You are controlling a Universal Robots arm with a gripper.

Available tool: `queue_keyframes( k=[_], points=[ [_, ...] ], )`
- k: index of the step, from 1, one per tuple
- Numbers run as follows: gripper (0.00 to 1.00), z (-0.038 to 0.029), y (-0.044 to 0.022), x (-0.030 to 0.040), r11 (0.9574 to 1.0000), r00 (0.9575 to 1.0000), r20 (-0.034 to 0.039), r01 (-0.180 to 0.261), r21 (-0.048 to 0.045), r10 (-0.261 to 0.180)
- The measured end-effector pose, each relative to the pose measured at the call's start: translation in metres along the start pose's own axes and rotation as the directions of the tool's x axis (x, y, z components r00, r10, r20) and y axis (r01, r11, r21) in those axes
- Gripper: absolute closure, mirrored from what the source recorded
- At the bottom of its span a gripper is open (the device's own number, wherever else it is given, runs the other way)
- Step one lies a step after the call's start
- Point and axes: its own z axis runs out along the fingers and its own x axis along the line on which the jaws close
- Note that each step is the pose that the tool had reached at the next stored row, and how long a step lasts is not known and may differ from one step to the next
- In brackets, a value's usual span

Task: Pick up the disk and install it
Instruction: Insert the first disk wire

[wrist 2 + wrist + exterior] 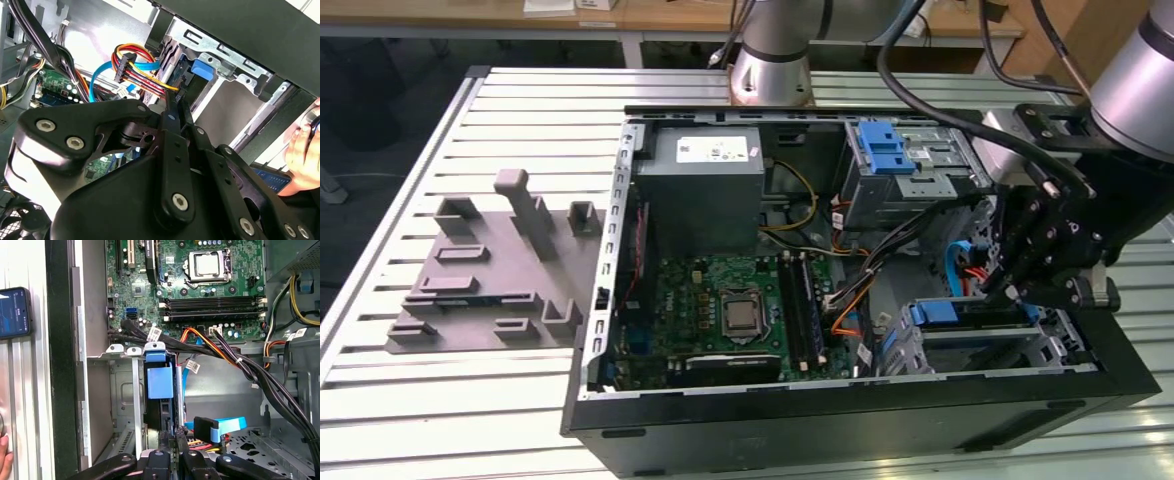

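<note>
Disk [159,382] sits on edge in lower drive cage [1047,345] of open tower case [854,420], blue rail tab outward. We see gripper [1014,292] at cage mouth, fingers [170,437] pressed together on disk edge, presumably to seat it in slot.

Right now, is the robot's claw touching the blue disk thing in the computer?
Cannot tell. In the first wrist view the claw sits right at the disk in its bay, but its dark fingertips blend into the disk's dark end, so no view shows contact or gap plainly.

Matt black tool [1041,285], ribbed metal table [454,400]
</note>
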Motion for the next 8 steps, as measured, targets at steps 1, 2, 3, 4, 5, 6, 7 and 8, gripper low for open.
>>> queue_keyframes(
  k=[1, 2, 3, 4, 5, 6, 7, 8],
  points=[
    [0.84, 0.0002, -0.0003, 0.0, 1.0, 1.0, -0.0001, 0.0, 0.0, 0.0],
    [0.84, 0.0004, -0.0004, -0.0001, 1.0, 1.0, 0.0, 0.0, -0.0001, 0.0],
    [0.84, 0.0007, -0.0008, -0.0001, 1.0, 1.0, 0.0, 0.0, -0.0002, 0.0],
    [0.84, 0.0009, -0.0011, -0.0001, 1.0, 1.0, -0.0001, 0.0, -0.0003, 0.0],
    [0.84, 0.0012, -0.0013, -0.0001, 1.0, 1.0, -0.0001, 0.0, -0.0003, 0.0],
    [0.84, 0.0014, -0.0014, -0.0001, 1.0, 1.0, -0.0002, 0.0, -0.0004, 0.0],
    [0.84, 0.0017, -0.0015, -0.0001, 1.0, 1.0, -0.0002, 0.0, -0.0004, 0.0],
    [0.84, 0.0018, -0.0015, -0.0001, 1.0, 1.0, -0.0002, 0.0, -0.0004, 0.0]
  ],
)
